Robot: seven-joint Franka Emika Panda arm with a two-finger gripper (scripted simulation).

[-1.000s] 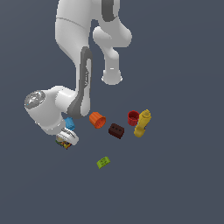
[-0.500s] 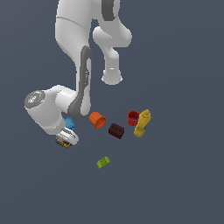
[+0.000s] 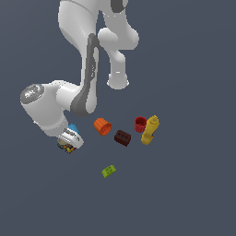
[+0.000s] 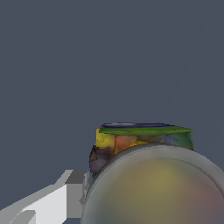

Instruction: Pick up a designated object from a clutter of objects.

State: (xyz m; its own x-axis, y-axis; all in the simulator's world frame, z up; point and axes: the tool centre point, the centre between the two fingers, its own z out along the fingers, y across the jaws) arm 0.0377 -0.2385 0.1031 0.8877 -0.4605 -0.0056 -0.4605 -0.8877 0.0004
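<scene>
**A:** Which step is this?

**B:** The lift, just begun, I'd judge; the claw is low over the multicoloured block, at the exterior view's left, just beside the blue cylinder and apart from the orange cup, brown brick, red cup, yellow bottle and green tag.

**A:** Is the claw clamped on it?

**B:** It seems so, as the block moves with it, though the arm hides the fingers there, and the wrist view shows only one pale finger beside the block; a separate grey round shape covers that view's lower right, blurred.

**A:** Next move?

**B:** Probably keep a firm squeeze on the printed sides and go on lifting straight, keeping clear of the cylinder; how far the block is raised is hard to make out.
</scene>
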